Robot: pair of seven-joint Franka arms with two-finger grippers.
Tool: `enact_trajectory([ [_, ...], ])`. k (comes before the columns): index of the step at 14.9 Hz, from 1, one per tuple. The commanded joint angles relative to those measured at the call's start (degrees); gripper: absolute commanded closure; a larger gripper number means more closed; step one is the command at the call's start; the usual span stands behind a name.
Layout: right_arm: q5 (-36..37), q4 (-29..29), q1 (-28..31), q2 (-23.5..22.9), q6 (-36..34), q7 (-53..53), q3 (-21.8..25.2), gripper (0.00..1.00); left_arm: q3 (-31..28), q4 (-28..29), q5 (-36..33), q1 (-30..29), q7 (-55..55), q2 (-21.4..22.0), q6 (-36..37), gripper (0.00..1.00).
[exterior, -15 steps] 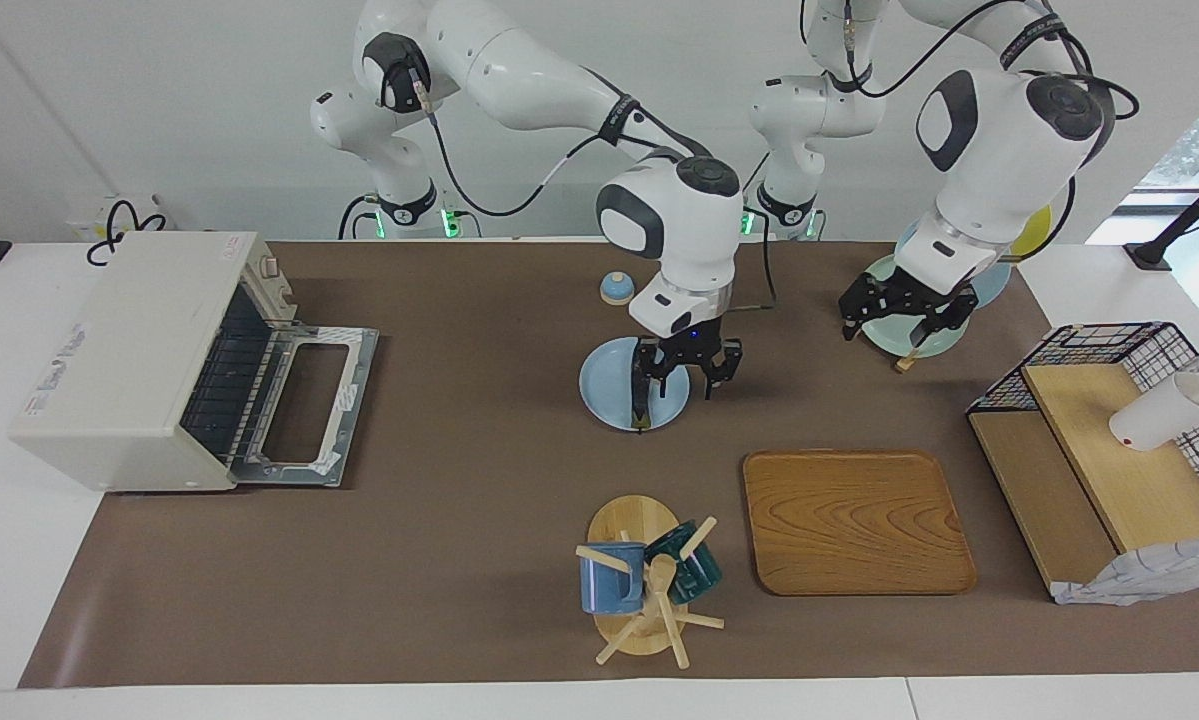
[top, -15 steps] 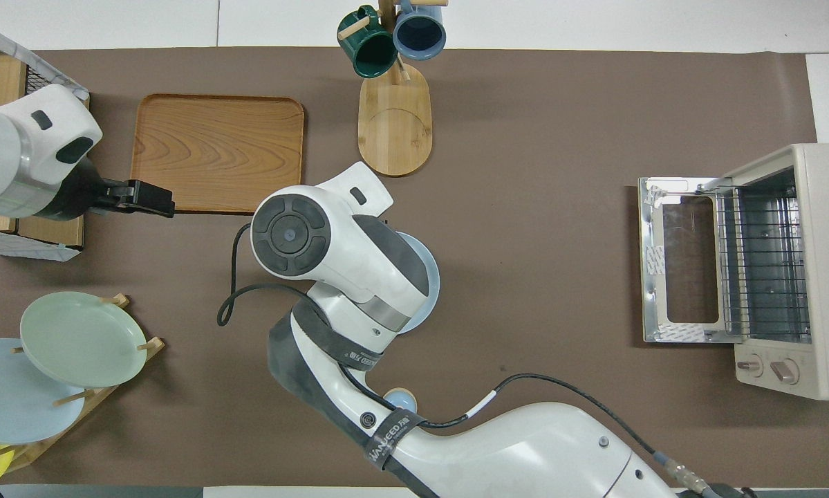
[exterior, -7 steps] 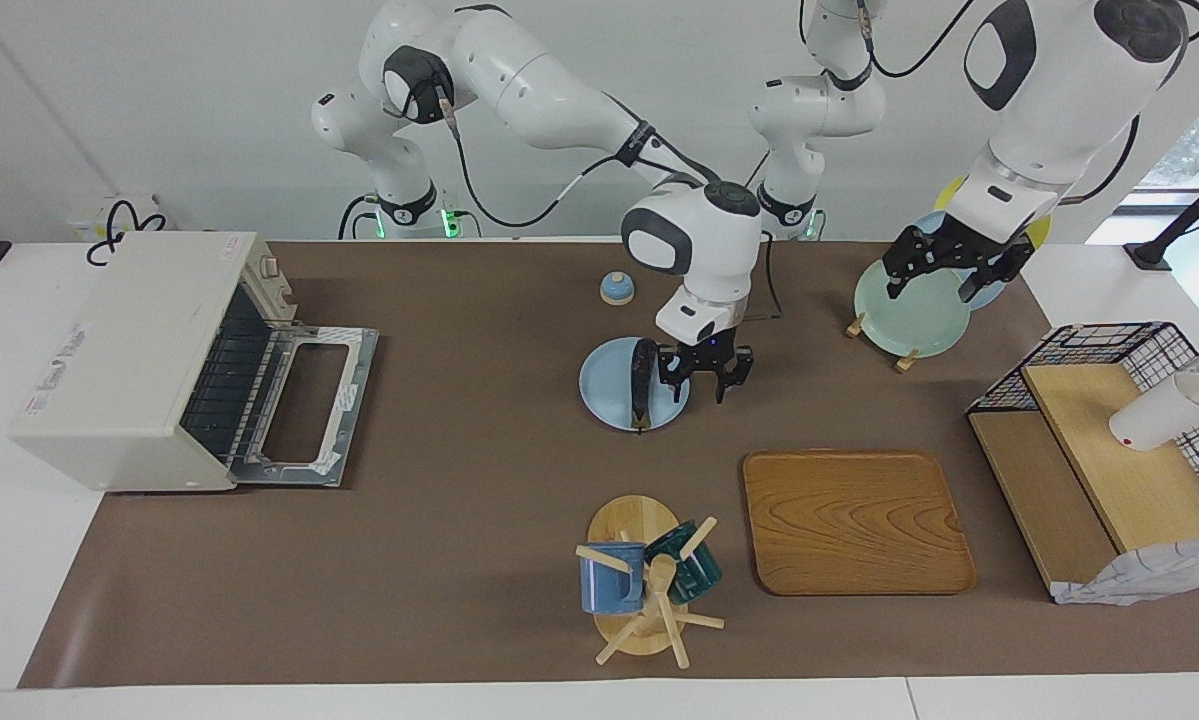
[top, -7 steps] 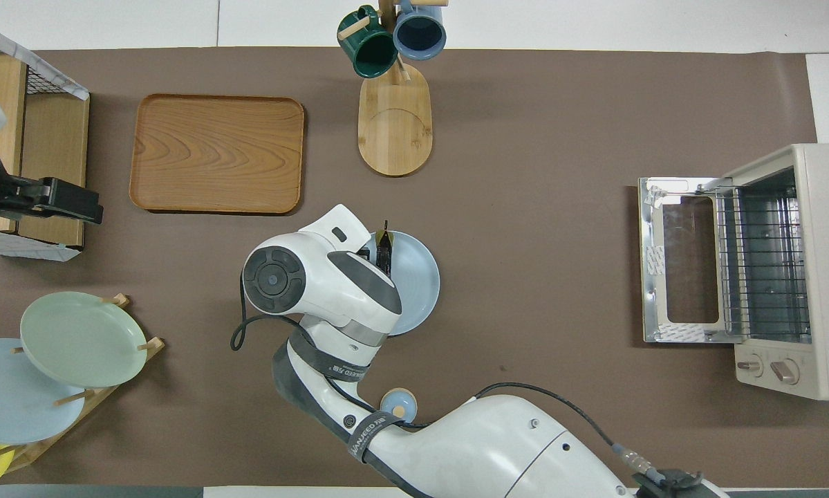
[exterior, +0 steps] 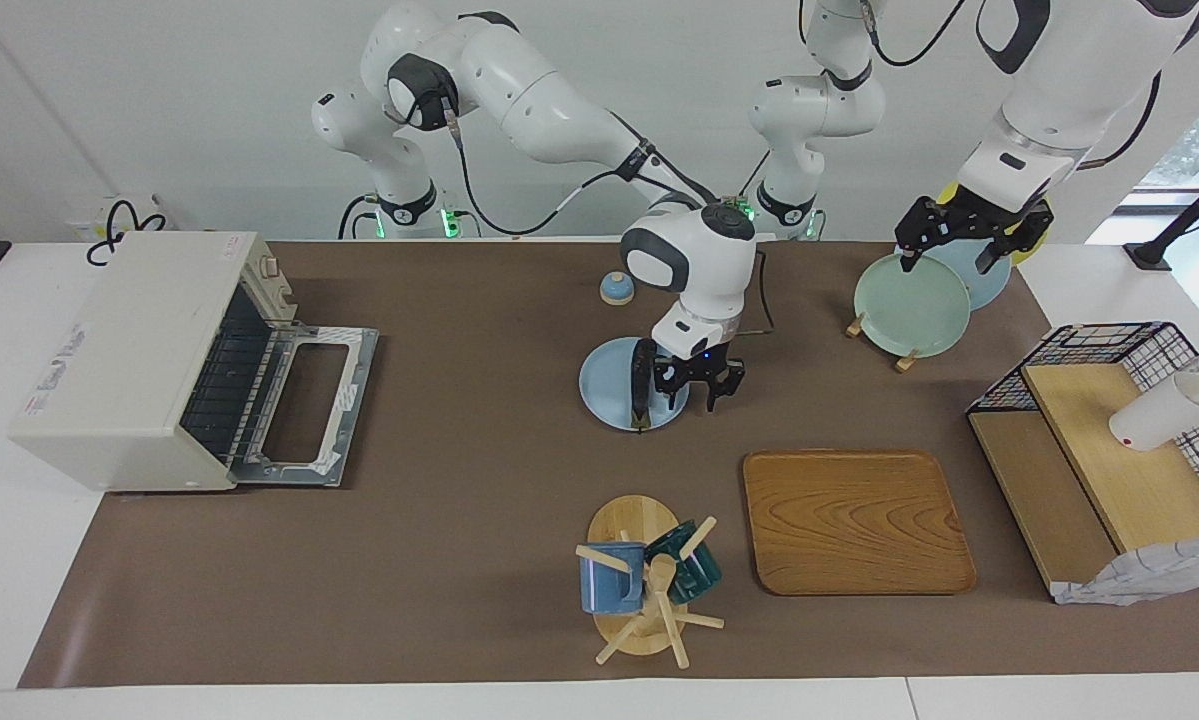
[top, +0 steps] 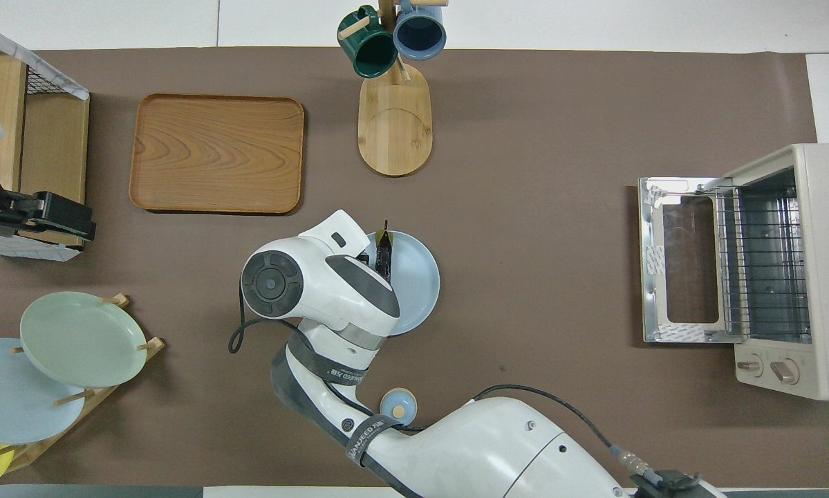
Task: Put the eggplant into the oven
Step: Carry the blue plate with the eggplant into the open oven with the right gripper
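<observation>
The dark eggplant lies lengthwise on a light blue plate in the middle of the mat, and it also shows on that plate as the eggplant in the overhead view. My right gripper hangs low over the plate's edge beside the eggplant, toward the left arm's end, open, with nothing between its fingers. In the overhead view its wrist hides it. The cream oven stands at the right arm's end, its door dropped open. My left gripper is open, raised near the wire-and-wood shelf.
A rack with a green plate stands near the left arm's base. A wooden tray and a mug tree lie farther from the robots. A wire-and-wood shelf fills the left arm's end. A small blue lid sits near the robots.
My right gripper slid off from over the eggplant toward the left arm's end and sank a little. My left gripper rose.
</observation>
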State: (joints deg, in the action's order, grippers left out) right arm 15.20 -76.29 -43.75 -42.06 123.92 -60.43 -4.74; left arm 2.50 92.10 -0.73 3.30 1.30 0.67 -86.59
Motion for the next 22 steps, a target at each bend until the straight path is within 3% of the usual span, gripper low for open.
enact_trajectory([
  [1,0.5,-2.6,-1.0,1.2,-0.3,-2.3,-0.4,0.4,0.4,6.7,-0.5,-0.4,0.5,3.9,-4.1,0.0],
  [5,-0.4,-5.1,-1.1,1.7,-0.3,-2.8,-0.5,0.43,0.5,5.8,-0.5,-0.4,0.5,2.1,-7.1,0.0],
  [6,-0.4,-5.4,-1.1,1.9,-0.4,-2.8,-0.5,0.48,0.5,4.7,-0.5,-0.4,0.4,1.5,-7.0,0.0],
  [8,-0.3,-6.9,-1.0,2.5,-0.8,-2.6,-0.5,0.7,0.4,-1.0,-0.5,-0.5,0.3,-0.7,-2.3,0.0],
  [9,-0.3,-6.9,-0.9,2.6,-1.4,-2.3,-0.5,0.88,0.4,-2.7,-0.5,-0.6,0.3,-0.9,0.3,0.0],
  [10,-0.3,-6.9,-0.7,2.6,-1.9,-2.2,-0.4,1.0,0.4,-2.9,-0.5,-0.5,0.3,-0.9,1.4,0.0],
  [14,0.8,-6.3,-0.5,2.7,-3.7,-1.8,-0.3,1.0,0.5,-2.8,-0.4,-0.8,0.5,-0.8,2.6,0.0],
  [16,4.0,-6.2,0.2,3.7,-8.5,1.5,-0.2,1.0,0.5,-2.7,-0.4,-1.0,0.6,-0.7,2.4,0.0],
  [22,4.7,-7.4,9.3,10.4,-18.8,7.9,-0.1,1.0,0.3,-1.9,-0.1,-0.9,0.7,-0.2,2.1,0.0],
])
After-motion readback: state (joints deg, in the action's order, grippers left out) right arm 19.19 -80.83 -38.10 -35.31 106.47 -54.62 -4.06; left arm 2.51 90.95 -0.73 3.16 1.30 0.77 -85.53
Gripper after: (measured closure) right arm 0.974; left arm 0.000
